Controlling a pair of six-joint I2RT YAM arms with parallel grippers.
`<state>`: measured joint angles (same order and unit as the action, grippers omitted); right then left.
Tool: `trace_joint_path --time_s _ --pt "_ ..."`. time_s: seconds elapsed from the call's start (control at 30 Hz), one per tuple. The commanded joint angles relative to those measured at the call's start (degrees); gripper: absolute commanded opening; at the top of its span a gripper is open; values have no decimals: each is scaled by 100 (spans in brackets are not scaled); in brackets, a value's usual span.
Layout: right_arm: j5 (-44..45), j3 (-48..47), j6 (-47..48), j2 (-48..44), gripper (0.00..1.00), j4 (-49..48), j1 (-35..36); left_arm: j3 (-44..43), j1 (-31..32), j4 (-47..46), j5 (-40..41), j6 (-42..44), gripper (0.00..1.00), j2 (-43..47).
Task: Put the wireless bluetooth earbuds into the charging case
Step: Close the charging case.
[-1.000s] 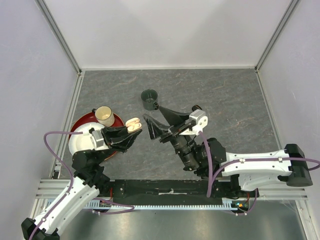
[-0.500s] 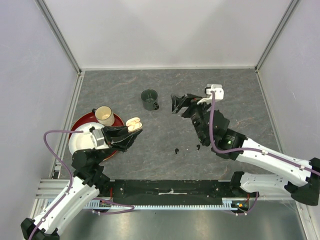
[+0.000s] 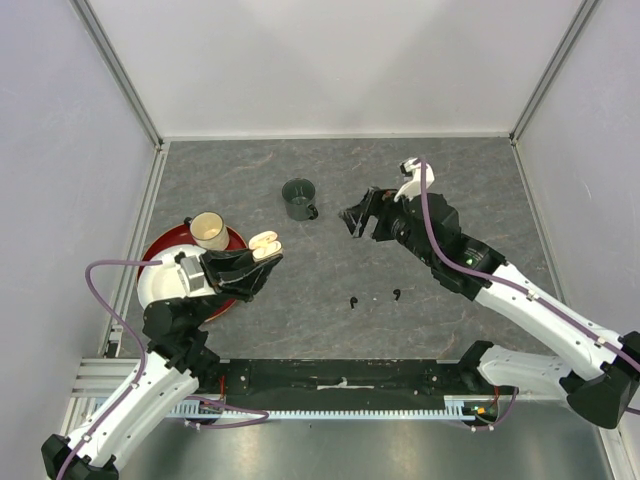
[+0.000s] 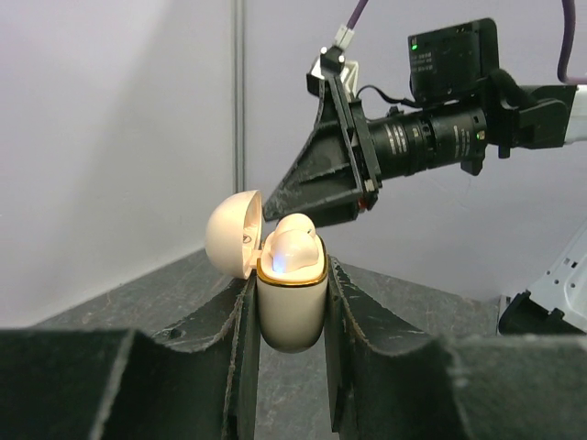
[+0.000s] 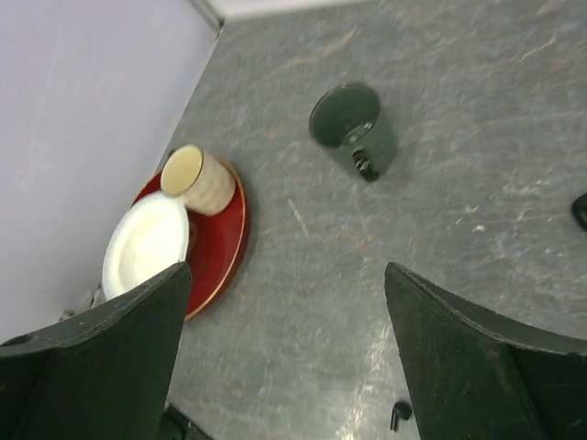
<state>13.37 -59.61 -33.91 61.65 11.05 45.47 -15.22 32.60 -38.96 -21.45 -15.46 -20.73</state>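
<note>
Top external: right gripper (image 3: 352, 222) has swung back from charging case (image 3: 265, 243), fingers wide & empty; left gripper (image 3: 258, 260) clamps the open case, cream bud (image 4: 292, 240) apparently seated, black earbuds (image 3: 353, 301) loose on table (image 3: 250, 180), still to insert.

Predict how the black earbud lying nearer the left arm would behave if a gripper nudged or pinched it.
The black earbud is tiny beside the green mug, so probably light and easily flicked away. Its stemmed shape would likely pivot or roll rather than slide straight. Between the right gripper's broad fingers it could slip out.
</note>
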Motion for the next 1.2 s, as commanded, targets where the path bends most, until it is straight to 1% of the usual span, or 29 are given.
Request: trace_joint_path --time_s 0.0,0.13,0.2,0.33,0.37,0.43,0.53,0.7,0.9,1.17 --pt "-853 -173 -115 -3 93 134 -47 28 1 -490 142 -63 2 60" --pt "-1028 -278 -72 -48 94 126 -56 -60 1 -174 -69 166 2 113" --pt "-1143 -375 7 5 94 126 -56 -86 1 -173 -331 272 2 104" --pt "-1827 -604 130 242 94 117 -56 -174 1 -42 -754 325 2 -53" --pt "-2098 -647 148 295 94 126 -47 -217 1 -59 -799 203 2 -167" --pt "-2241 -771 148 471 95 134 -56 -279 1 -59 -1018 184 2 -326" --pt "-2452 -867 139 673 96 99 -56 -341 1 -190 -1256 88 2 -624" --pt "-2750 -1069 130 989 96 -6 -56 -157 1 -1076 -1335 -97 2 -993" --pt "-3006 -1228 130 1323 98 -156 -47 -95 1 -1543 -1581 -247 2 -1240" --pt "-3726 -1413 95 1701 98 -383 -47 -95 1 -1518 -1906 -238 2 -1346"
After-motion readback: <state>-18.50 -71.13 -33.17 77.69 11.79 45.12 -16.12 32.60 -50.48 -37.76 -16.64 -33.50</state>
